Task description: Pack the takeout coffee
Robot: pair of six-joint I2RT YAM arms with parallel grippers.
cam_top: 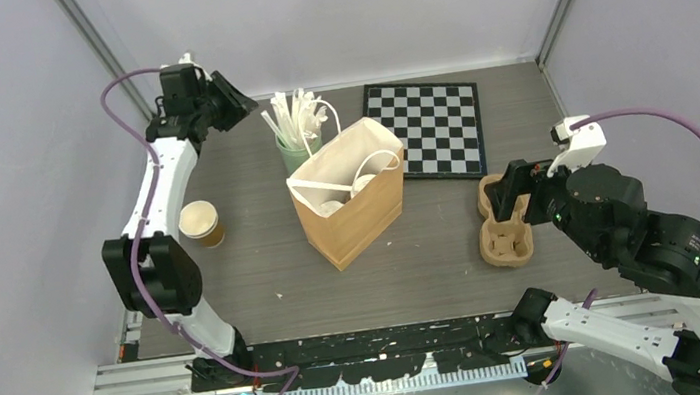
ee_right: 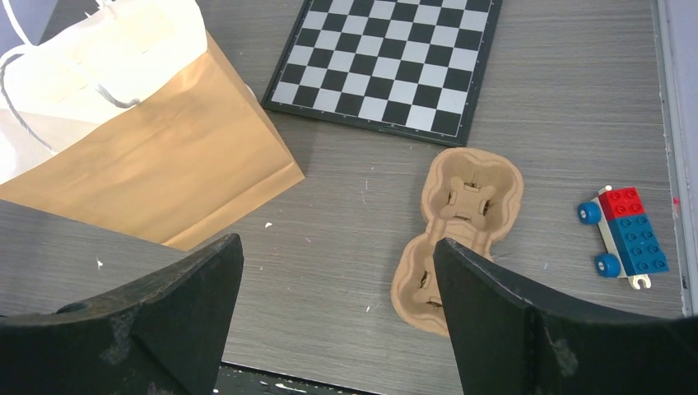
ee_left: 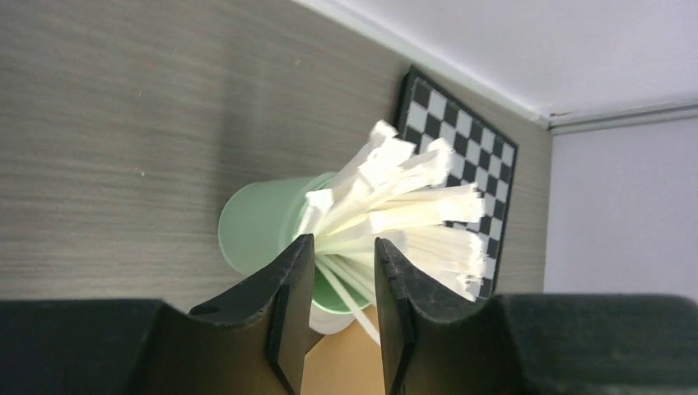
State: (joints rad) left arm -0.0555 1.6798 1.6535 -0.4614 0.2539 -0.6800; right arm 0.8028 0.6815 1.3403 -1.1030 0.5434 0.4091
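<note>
One tan paper cup [cam_top: 200, 223] with a cream inside stands open, without a lid, on the table's left side. A pale round shape [cam_top: 332, 206] lies inside the brown paper bag [cam_top: 356, 212]; I cannot tell whether it is the second cup or a lid. My left gripper [cam_top: 233, 99] is raised at the far left back, narrowly open and empty, and faces the mint-green can of white sticks [ee_left: 263, 226]. My right gripper [cam_top: 506, 201] is wide open and empty above the brown pulp cup tray [ee_right: 461, 222]. In the wrist views the left gripper [ee_left: 344, 243] and right gripper [ee_right: 337, 243] hold nothing.
The mint-green can [cam_top: 298, 148] stands just behind the bag. A chessboard [cam_top: 428, 127] lies at the back right. A red and blue brick car [ee_right: 627, 234] sits right of the tray. The bag [ee_right: 156, 164] stands upright with its mouth open.
</note>
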